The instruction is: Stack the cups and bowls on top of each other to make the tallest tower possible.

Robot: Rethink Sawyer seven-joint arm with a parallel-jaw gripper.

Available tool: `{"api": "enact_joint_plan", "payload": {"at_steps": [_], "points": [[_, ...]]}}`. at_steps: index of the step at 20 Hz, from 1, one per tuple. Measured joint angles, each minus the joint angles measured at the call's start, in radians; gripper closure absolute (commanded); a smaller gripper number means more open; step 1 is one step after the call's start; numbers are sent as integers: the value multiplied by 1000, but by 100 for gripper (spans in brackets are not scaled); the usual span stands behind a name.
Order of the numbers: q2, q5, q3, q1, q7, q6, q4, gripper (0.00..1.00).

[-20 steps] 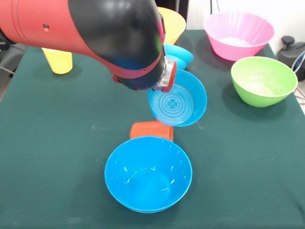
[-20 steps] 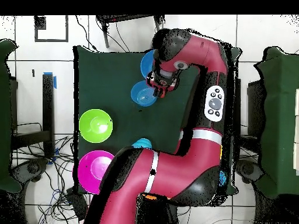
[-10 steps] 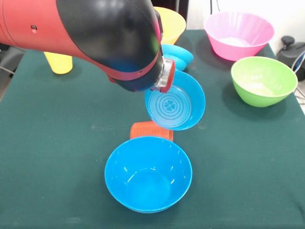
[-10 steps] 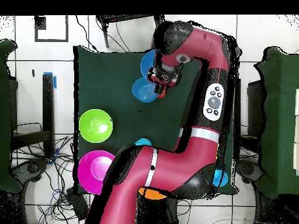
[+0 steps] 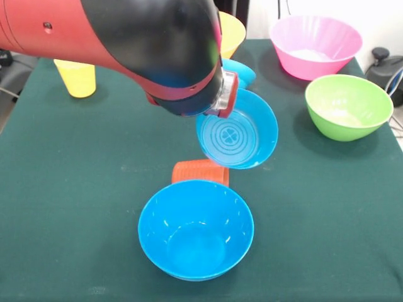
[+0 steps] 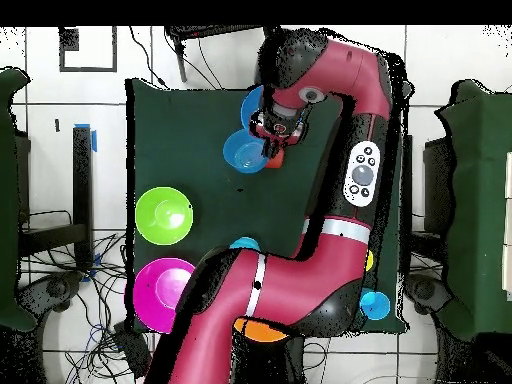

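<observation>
My gripper (image 6: 267, 148) is shut on the rim of the small ridged blue bowl (image 5: 237, 131), which hangs tilted above the table with its inside facing the front camera. The arm hides the fingers in the front view. Just below lie the orange-red ribbed cup (image 5: 200, 170) on its side and, in front of it, the medium blue bowl (image 5: 196, 229), upright and empty. The other small blue bowl (image 5: 240, 70) sits near the yellow-orange bowl (image 5: 229, 30). The pink bowl (image 5: 315, 45) and green bowl (image 5: 347, 106) stand apart at the right. The yellow cup (image 5: 77, 78) stands at the far left. No tower shows.
The sky blue cup (image 6: 375, 304) stands near the robot's base in the overhead view. The arm's thick red and black body (image 5: 126, 44) hangs over the far left half of the green cloth table (image 5: 75, 189). Chairs and cables ring the table.
The arm has shifted a little. The held ridged bowl moved slightly right in the front view, and stays tilted above the orange-red cup.
</observation>
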State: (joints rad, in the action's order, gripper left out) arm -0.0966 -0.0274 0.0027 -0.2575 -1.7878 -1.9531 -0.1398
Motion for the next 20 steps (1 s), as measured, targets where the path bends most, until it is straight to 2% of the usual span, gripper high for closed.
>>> {"api": "enact_joint_plan", "payload": {"at_steps": [8, 20], "points": [[-9, -29, 0, 2, 0, 0, 19, 100], [-33, -32, 0, 2, 0, 0, 60, 100]]}}
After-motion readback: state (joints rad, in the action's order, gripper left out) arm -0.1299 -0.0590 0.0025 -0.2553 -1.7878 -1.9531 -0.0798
